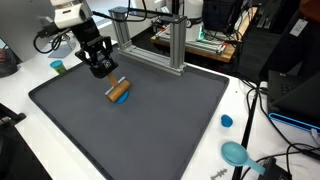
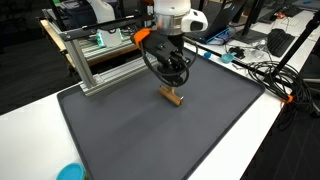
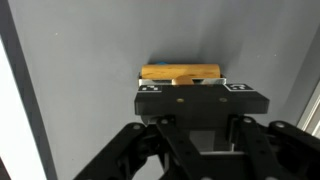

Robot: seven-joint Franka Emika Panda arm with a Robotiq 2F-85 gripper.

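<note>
A short wooden hand roller with a small blue piece behind it lies crosswise just past my gripper [image 3: 200, 98] in the wrist view. A stub of it runs back under the black marker-tagged bar that hides my fingertips. In both exterior views the gripper [image 1: 104, 72] [image 2: 174, 82] stands directly over the roller [image 1: 118, 91] [image 2: 172, 97], low above the dark grey mat [image 1: 150, 130] [image 2: 150, 140]. The jaws look closed in on the roller. I cannot tell whether the roller rests on the mat or hangs just above it.
An aluminium frame [image 1: 175, 45] [image 2: 95, 60] stands along the mat's far edge. A blue cap [image 1: 227, 121] and a teal scoop [image 1: 236, 153] lie on the white table beside the mat, and another teal item [image 1: 57, 66] sits near the arm. Cables [image 2: 265, 75] trail off the table.
</note>
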